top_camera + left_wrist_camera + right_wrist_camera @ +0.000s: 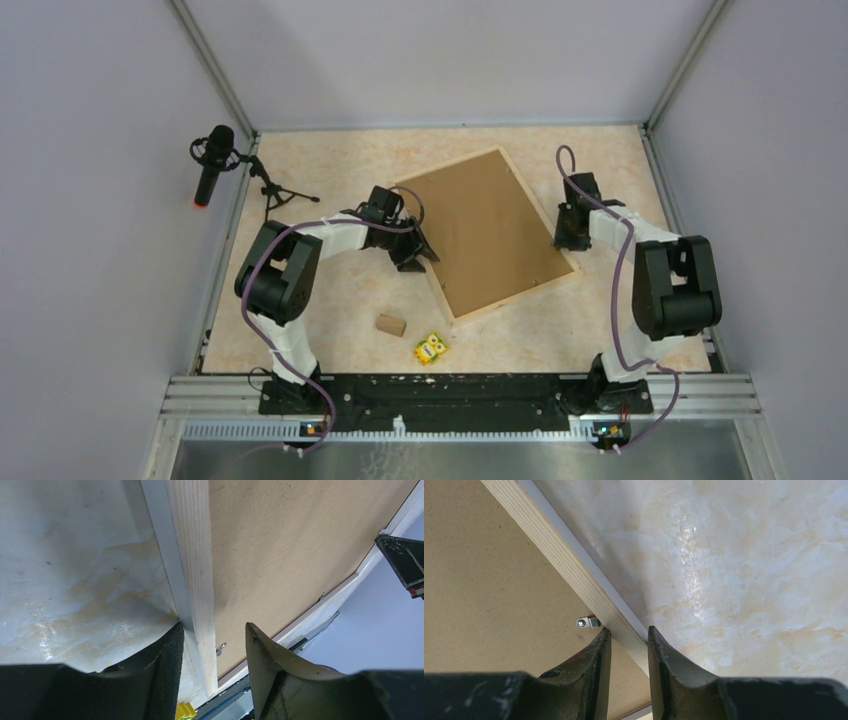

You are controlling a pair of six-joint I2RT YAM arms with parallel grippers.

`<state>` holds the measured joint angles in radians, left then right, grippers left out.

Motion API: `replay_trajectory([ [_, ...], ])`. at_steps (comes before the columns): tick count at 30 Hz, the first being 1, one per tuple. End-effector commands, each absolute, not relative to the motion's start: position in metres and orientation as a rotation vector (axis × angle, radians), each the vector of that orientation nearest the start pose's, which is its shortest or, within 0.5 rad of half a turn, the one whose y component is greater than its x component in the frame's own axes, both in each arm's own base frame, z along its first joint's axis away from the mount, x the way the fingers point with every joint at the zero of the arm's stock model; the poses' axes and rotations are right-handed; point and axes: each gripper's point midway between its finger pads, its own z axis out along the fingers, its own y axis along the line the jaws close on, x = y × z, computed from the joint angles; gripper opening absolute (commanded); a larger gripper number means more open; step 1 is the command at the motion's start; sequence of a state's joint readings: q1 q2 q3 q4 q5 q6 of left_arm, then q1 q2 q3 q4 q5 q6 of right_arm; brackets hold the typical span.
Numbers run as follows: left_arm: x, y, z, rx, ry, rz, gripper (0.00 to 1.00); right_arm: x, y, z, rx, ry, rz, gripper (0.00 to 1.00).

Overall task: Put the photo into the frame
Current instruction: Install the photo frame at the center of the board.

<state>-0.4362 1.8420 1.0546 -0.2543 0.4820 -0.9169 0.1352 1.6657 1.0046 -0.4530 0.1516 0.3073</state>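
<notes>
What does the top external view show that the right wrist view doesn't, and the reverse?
Only top external: the whole frame lying back up, the left hand at its left edge, a small brown block and a yellow toy nearer the bases, a microphone. Only right wrist: a small metal clip against the wood strip, over the backing board. Both: the right hand at the frame's right edge, the backing board, the marbled table. Neither shows the photo.
</notes>
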Motion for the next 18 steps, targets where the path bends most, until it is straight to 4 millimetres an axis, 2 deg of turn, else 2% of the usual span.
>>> replay_trajectory([
  [1,0.323,-0.281,0.059,-0.396,2.719,-1.146,0.53,0.327,0.044,0.026,0.322,2.666,-0.009,0.00],
  [4,0.325,-0.285,0.059,-0.363,2.714,-1.167,0.54,0.316,0.040,0.022,0.381,2.656,-0.028,0.00],
  [7,0.328,-0.289,0.061,-0.309,2.700,-1.208,0.61,0.303,0.036,0.020,0.469,2.619,-0.016,0.00],
  [13,0.336,-0.298,0.068,-0.190,2.668,-1.305,0.71,0.292,0.034,0.017,0.743,2.480,0.131,0.00],
  [18,0.357,-0.284,0.086,-0.129,2.602,-1.119,0.85,0.285,0.041,0.016,0.949,2.370,0.222,0.00],
])
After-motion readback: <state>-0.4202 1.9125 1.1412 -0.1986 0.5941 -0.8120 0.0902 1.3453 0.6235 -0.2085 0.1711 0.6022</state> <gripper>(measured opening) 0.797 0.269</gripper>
